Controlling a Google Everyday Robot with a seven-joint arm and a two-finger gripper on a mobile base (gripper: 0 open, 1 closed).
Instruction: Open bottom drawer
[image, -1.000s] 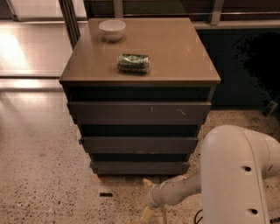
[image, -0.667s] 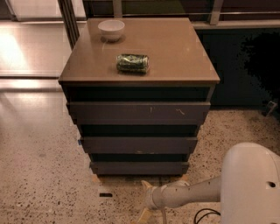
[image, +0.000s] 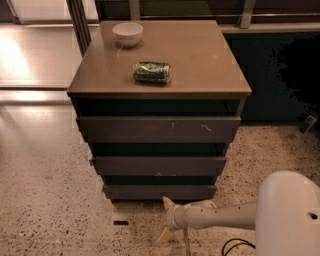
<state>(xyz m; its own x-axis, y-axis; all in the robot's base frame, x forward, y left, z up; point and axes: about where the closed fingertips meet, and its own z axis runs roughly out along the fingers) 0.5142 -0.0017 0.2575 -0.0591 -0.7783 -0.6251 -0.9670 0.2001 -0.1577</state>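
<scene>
The gripper (image: 165, 218) is hanging low over the speckled floor (image: 55, 210). Its two pale fingers are standing apart, one above the other, so it is released and is holding nothing.

The bottom drawer (image: 160, 191) is lying just above and slightly behind the gripper, and the upper finger is almost touching the lower edge of the drawer. It is not pulled out yet. The front is dark, flat and stiff, with no handle. I am judging that the smooth face is offering no grip. A better place to hold is probably the top edge of the front, in the dark gap under the middle drawer (image: 159, 165), near the centre so that the drawer is not twisting. It is probably sliding easily, though I cannot tell its weight.

What the drawers are carrying is hidden. This is also true for the top drawer (image: 159, 129), further above the gripper.

Far above and behind the gripper, the bench (image: 210, 60) is carrying a white bowl (image: 127, 34), which is showing nothing inside. Nearer the front edge of the bench, a green can (image: 152, 72) is lying on its side.
</scene>
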